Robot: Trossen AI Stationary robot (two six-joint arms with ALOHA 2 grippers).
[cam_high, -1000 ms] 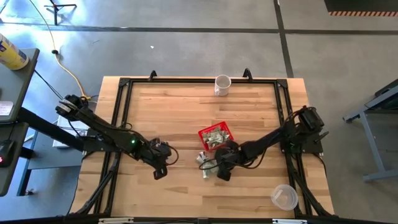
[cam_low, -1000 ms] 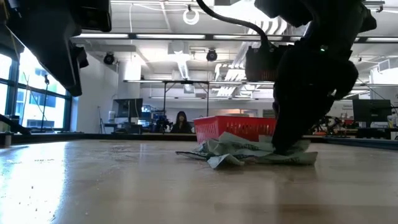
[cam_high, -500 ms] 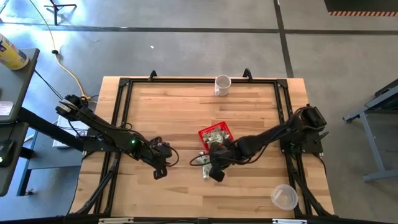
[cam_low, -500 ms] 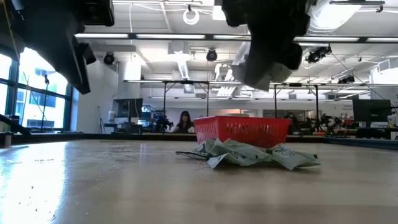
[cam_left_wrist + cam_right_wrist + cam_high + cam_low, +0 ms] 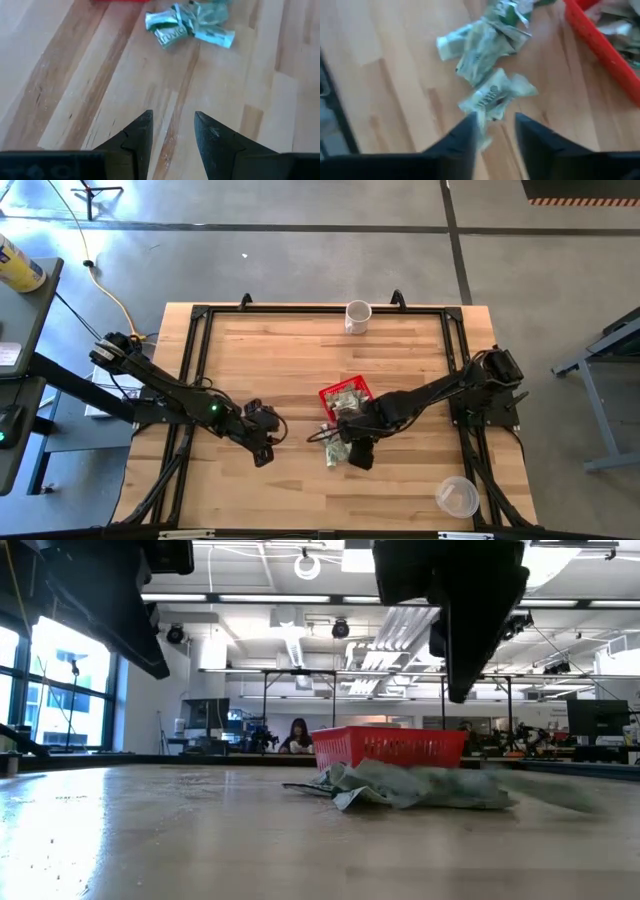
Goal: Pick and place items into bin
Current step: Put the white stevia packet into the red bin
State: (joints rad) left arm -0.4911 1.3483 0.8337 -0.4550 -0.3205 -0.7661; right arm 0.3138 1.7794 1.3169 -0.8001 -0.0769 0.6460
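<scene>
1. The items [image 5: 335, 444] — crumpled green-and-white paper pieces — lie loose on the tabletop [image 5: 290, 360] just ahead of and below my right pincer [image 5: 494, 131], beside the bin.
2. The red bin [image 5: 346, 399] already holds several pieces, so the job is partly done; this small heap is left.
3. My right pincer hovers with a narrow gap, nothing clearly held.
4. My left pincer [image 5: 172, 131] waits well apart, partly open, empty.
5. White mug [image 5: 358, 315] and clear cup [image 5: 457, 496] — contents not visible.
</scene>
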